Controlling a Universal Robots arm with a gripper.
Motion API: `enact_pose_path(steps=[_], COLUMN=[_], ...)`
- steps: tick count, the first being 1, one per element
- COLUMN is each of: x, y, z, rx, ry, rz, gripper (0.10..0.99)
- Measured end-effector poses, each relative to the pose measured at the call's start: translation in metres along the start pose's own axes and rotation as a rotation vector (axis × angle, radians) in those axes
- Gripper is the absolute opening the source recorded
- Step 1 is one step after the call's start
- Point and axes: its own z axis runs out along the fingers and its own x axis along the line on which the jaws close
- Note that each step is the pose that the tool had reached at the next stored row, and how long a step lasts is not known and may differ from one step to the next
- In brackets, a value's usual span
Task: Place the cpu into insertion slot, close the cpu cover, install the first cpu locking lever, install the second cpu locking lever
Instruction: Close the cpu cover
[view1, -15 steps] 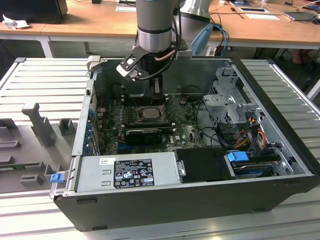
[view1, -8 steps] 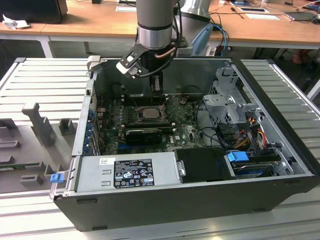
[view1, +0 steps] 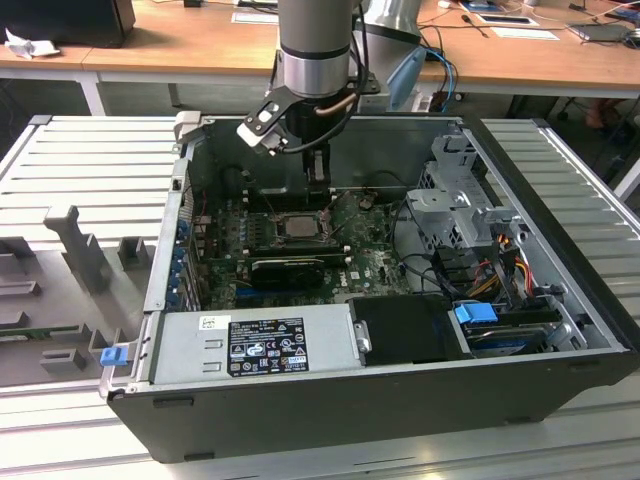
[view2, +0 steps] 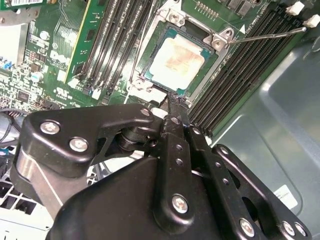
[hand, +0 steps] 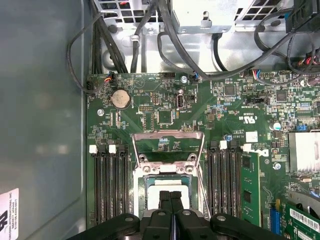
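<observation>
An opened computer case (view1: 150, 290) is seen in the exterior view, with a grey power supply box (view1: 255, 345) along its near wall and a metal drive cage (view1: 455, 195) toward the exterior view's right. The arm is lowered into the case, and the gripper (view1: 318, 180) is held just above the motherboard (view1: 375, 262).

In the first wrist view, bundles of black cables (hand: 170, 40) are draped over the board's far edge and a coin cell (hand: 120, 98) is set near them. Rows of black memory slots (hand: 107, 185) flank the insertion slot (hand: 140, 172) on both sides. In the second wrist view a thin metal lever (view2: 265, 34) is seen swung out free over the memory slots, and much of the board is hidden behind the gripper's own black linkage.

The cpu (hand: 162, 184) is seated flat in the insertion slot, its pale square top turned upward; a faint yellowish stain is seen on it in the second wrist view. Its near edge is hidden by the fingertips (hand: 165, 197). The cpu cover (hand: 167, 135) is raised off the socket on its hinge side, and the green board is seen through its window.

The two fingers are pressed together with nothing pinched between them, their tips placed at the socket's edge
</observation>
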Motion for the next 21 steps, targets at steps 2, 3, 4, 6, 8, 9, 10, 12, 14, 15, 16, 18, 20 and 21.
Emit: enact_pose_path(steps=[2, 3, 4, 6, 8, 9, 10, 12, 14, 15, 16, 18, 20, 21], x=[0.0, 0.0, 0.0, 0.0, 0.0001, 0.0001, 0.0002, 0.0003, 0.0003, 0.0004, 0.0004, 0.0004, 0.0005, 0.0006], y=[0.0003, 0.0004, 0.0011, 0.0027, 0.0028, 0.0029, 0.0031, 0.0035, 0.0052, 0.0059, 0.0071, 0.0095, 0.0128, 0.0145], z=[-0.0002, -0.0003, -0.0004, -0.0005, -0.0013, -0.0021, -0.0037, -0.0058, -0.006, -0.0061, -0.0061, -0.0061, -0.0059, -0.0058], rx=[0.0, 0.0, 0.0, 0.0, 0.0, 0.0, 0.0, 0.0, 0.0, 0.0, 0.0, 0.001, 0.001, 0.002], ry=[-0.0001, -0.0001, -0.0001, -0.0001, -0.0005, -0.0003, -0.0002, 0.0001, -0.0001, -0.0002, -0.0003, -0.0002, -0.0002, -0.0002], rz=[0.0, 0.0, 0.0, 0.0, 0.0, 0.0, 0.0, 0.0, 0.0, 0.0, 0.0, 0.0, 0.0, 0.0], gripper=[0.106, 0.106, 0.106, 0.106, 0.106, 0.106, 0.106, 0.106, 0.106, 0.106, 0.106, 0.106, 0.106, 0.106])
